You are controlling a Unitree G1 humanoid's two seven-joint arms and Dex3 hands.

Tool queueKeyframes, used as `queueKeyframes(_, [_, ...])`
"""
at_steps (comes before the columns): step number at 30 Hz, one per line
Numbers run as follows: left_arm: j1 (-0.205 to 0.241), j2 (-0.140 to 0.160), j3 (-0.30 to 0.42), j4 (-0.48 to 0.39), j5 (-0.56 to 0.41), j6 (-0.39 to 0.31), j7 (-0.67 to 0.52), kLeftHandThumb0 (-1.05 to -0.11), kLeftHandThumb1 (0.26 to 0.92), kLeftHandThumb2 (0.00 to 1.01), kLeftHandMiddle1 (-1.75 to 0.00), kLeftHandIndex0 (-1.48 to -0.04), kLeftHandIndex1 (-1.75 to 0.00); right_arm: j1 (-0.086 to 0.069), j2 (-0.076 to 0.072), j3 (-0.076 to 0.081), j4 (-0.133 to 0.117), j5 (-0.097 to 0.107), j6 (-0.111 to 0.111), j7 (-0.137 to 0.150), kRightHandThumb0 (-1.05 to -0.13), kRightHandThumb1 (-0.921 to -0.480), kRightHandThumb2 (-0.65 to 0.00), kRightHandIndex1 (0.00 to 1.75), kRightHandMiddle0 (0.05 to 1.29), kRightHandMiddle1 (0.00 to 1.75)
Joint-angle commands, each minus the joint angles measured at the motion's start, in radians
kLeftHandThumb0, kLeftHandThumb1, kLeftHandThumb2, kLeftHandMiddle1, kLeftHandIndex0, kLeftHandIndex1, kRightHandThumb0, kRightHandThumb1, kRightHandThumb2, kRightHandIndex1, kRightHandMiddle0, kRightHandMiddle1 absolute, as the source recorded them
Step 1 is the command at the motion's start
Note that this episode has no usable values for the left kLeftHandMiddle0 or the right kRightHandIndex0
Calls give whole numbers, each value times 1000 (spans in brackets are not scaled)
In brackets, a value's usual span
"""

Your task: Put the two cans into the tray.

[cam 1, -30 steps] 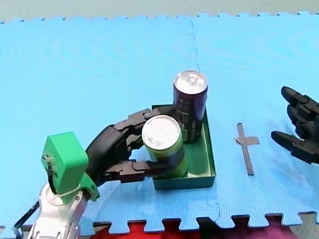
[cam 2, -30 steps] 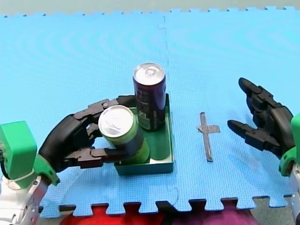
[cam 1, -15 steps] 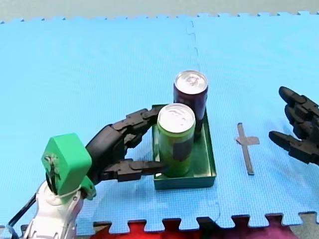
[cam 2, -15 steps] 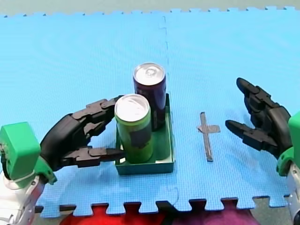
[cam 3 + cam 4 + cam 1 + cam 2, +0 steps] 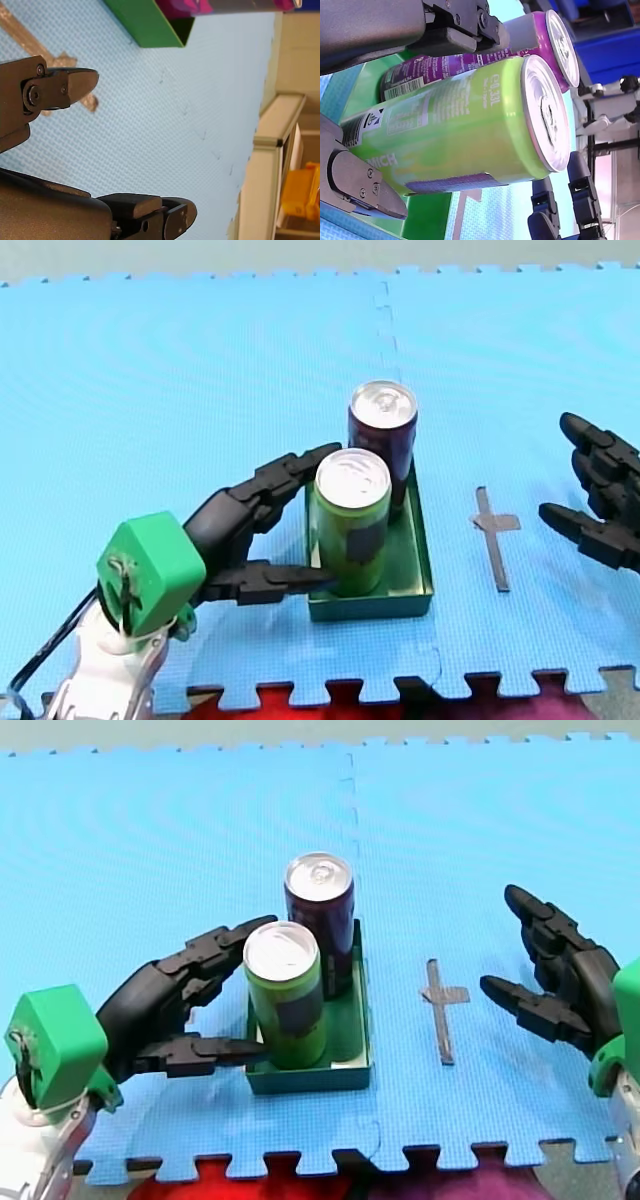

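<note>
Green can (image 5: 285, 1005) stands upright in the tray (image 5: 310, 1078) beside the purple can (image 5: 322, 915), left hand (image 5: 165, 1010) unclenched around it, right hand (image 5: 565, 985) empty well apart.

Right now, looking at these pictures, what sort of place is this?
Probably a robot test setup in a lab: a blue interlocking foam mat as work surface, a tape cross stuck on it, and shelving with a yellow bin beside the mat.

The setting is a robot test laboratory. The work surface is a blue interlocking foam mat (image 5: 200, 390) with a grey tape cross (image 5: 493, 538) stuck to it. A beige shelf unit (image 5: 272, 165) with a yellow bin (image 5: 302, 192) stands beyond the mat edge.
</note>
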Motion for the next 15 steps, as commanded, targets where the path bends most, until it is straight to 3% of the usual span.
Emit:
queueKeyframes(1, [4,6,-2,-2,-2,2,2,-1039,662,5,-5,-223,0,1,-5,0,-3,-1,1,-4,-1048,-921,-174,0,240,0])
queueKeyframes(8, [0,11,2,17,-7,-11,-3,-1048,677,8,-1,-218,0,-3,-7,0,8,-4,-1,-9,-1048,-921,-179,1,242,1])
queueKeyframes(15, [4,43,27,44,-38,-35,-38,-1048,688,11,0,-216,0,-11,-11,-6,30,-2,-3,-4,-1048,-921,-184,1,246,2])
